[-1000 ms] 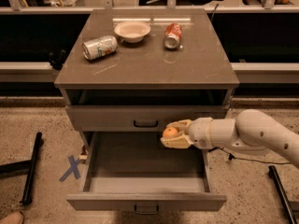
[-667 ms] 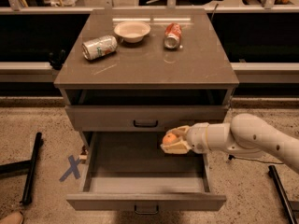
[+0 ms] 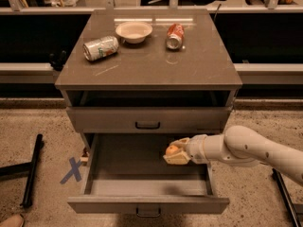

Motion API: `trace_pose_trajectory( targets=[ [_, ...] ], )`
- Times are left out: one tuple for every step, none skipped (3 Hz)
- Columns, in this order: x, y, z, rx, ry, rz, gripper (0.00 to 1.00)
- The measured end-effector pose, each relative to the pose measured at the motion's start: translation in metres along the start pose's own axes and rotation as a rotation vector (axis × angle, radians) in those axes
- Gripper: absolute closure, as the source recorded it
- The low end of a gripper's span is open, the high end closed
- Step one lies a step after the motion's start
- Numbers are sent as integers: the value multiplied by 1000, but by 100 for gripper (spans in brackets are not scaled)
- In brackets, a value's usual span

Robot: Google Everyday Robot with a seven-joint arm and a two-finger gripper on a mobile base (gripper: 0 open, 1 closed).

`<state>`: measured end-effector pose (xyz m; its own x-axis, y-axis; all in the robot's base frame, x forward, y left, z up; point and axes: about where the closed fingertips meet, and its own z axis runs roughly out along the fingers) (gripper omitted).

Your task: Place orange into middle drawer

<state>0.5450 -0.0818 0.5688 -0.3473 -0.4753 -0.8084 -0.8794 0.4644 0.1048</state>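
Currently your gripper hangs over the open middle drawer, fingers clasped around the orange. Placement stage: lower toward the floor beneath the fingers, then release.

The scene is lit with warm, rather weak light that comes from above. The top of the table takes most of this light. It shows 2 pale streaks of glare just behind the bowl and a soft reflection in front of the red can. The open space under the top is in deep shadow, and the background behind the table is almost black. Inside the middle drawer the floor is dim, and darker along the back wall. The gripper hangs over the right part of this drawer, its jaws closed around the orange. The pale arm is the brightest thing here and throws a soft shadow on the drawer floor below it.
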Motion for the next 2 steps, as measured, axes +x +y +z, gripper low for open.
trace_pose_trajectory(
  targets=[
    [17, -8, 15, 15, 31, 11, 100],
    [36, -16, 39, 29, 57, 26, 100]
  ],
)
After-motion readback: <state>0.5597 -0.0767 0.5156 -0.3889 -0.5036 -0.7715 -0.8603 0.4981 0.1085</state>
